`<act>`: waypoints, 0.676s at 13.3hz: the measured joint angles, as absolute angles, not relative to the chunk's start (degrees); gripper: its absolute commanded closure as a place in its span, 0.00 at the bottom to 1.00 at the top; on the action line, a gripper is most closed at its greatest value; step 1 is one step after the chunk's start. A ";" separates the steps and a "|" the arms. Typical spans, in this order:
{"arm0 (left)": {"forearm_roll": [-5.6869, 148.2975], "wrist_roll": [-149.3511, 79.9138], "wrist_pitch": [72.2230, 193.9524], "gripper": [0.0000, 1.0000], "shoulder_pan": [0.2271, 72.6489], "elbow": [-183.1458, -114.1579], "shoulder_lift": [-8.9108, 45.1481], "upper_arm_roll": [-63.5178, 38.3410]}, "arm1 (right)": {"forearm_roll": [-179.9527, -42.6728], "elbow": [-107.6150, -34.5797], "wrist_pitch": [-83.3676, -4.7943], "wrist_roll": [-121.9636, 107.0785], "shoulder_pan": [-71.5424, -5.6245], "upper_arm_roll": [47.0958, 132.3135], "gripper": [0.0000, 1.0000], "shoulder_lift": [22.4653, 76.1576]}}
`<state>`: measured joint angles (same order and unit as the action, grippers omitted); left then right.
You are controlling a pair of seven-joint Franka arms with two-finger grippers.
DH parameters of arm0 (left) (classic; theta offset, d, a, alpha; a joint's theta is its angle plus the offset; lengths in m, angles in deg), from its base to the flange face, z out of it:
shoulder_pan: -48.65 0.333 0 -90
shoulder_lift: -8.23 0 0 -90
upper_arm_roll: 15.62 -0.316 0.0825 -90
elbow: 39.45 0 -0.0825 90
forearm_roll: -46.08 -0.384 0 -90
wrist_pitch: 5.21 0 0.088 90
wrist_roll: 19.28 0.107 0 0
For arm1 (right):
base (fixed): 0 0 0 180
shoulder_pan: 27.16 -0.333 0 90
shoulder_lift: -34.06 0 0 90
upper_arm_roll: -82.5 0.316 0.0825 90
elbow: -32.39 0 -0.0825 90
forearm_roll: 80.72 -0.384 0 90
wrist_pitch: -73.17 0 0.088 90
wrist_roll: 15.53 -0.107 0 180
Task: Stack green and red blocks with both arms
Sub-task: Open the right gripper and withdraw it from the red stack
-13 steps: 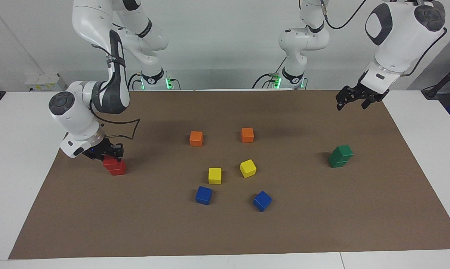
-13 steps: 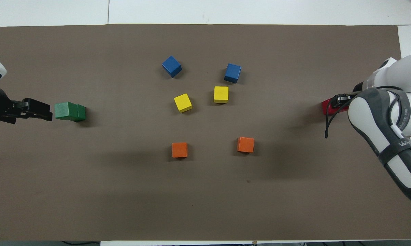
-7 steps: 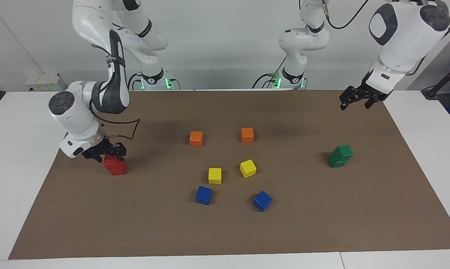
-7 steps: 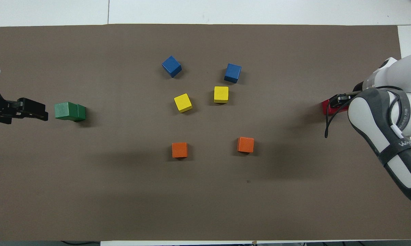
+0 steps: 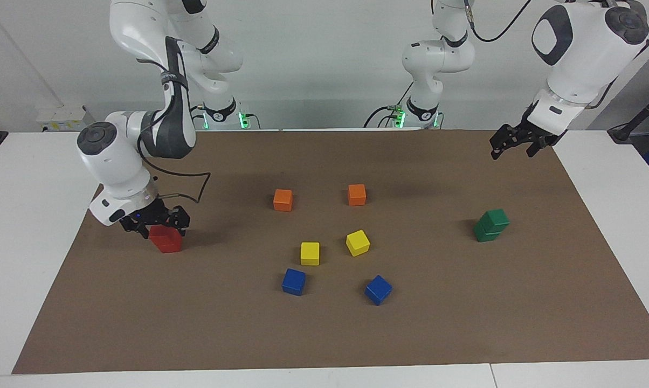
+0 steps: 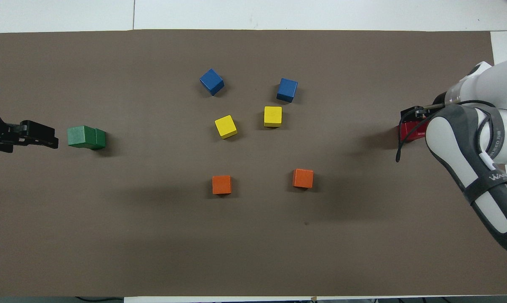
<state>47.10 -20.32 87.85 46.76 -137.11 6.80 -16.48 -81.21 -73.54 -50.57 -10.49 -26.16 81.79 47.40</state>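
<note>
Red matte cubes (image 5: pixel 166 239) stacked at right arm's end, black right gripper (image 5: pixel 154 222) spread open just above. Green matte cubes (image 5: pixel 491 224) stacked at left arm's end; black left gripper (image 5: pixel 510 146) open, raised, well apart. Armband lettering unreadable.

green blocks (image 5: pixel 490 225): 2 | orange cubes (image 5: pixel 283 200): 2 | yellow cubes (image 5: pixel 310 253): 2 | blue cubes (image 5: pixel 294 282): 2

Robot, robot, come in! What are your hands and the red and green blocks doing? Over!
Right gripper open, at red stack. Left gripper open, up in the air, waiting. Green stack standing. Nothing in the way.
</note>
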 measured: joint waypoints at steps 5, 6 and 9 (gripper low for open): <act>47.06 -20.32 89.73 0.00 46.76 -137.11 6.80 -16.46 | -81.18 -69.09 -36.88 -10.53 -26.54 81.75 0.00 39.64; 46.89 -20.32 89.76 0.00 46.76 -137.11 6.80 -16.46 | -81.11 -67.79 -34.25 -10.53 -26.51 81.73 0.00 38.35; 45.78 -20.30 89.78 0.00 46.75 -137.11 6.80 -16.39 | -81.06 -63.58 -26.71 -10.53 -25.93 81.63 0.00 35.84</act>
<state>45.78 -20.30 89.78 46.75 -137.11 6.80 -16.39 -81.06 -63.58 -26.71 -10.53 -25.93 81.63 35.84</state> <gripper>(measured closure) 0.000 0.000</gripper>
